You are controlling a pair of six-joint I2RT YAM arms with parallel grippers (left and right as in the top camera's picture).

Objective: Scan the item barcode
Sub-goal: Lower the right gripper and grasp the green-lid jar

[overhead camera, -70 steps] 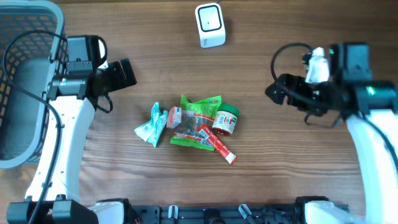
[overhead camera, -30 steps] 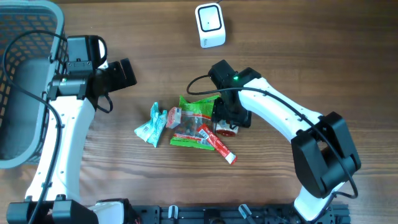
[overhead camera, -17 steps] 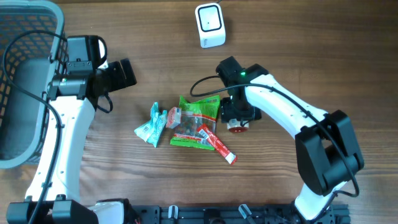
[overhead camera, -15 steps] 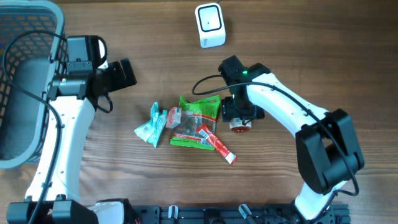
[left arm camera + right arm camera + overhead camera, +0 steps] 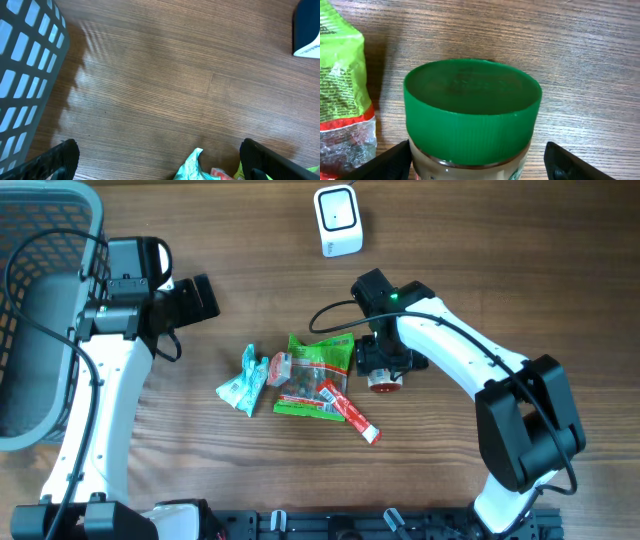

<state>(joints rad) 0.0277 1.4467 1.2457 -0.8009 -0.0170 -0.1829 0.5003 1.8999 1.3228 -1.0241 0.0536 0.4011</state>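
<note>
Since a second ago, the green-lidded jar [image 5: 472, 112] sits further right, clear of the snack packets [image 5: 315, 375], lid on. My right gripper [image 5: 477, 159] straddles it, jaws wide, not pinching. My left gripper [image 5: 155, 160] gapes empty near the grey basket [image 5: 40, 210].

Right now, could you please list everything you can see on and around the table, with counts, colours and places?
basket: one, grey, top left of the overhead view
scanner: one, white, top centre
green packet: one, green with red, middle of the pile
teal packet: one, teal, left end of the pile
small packet: one, red and white, between teal and green packets
red sachet: one, red, lower right of the pile
jar: one, green lid, right of the green packet
table: one, brown wood
left gripper: one, black, open, near the basket
right gripper: one, black, open, astride the jar
</note>
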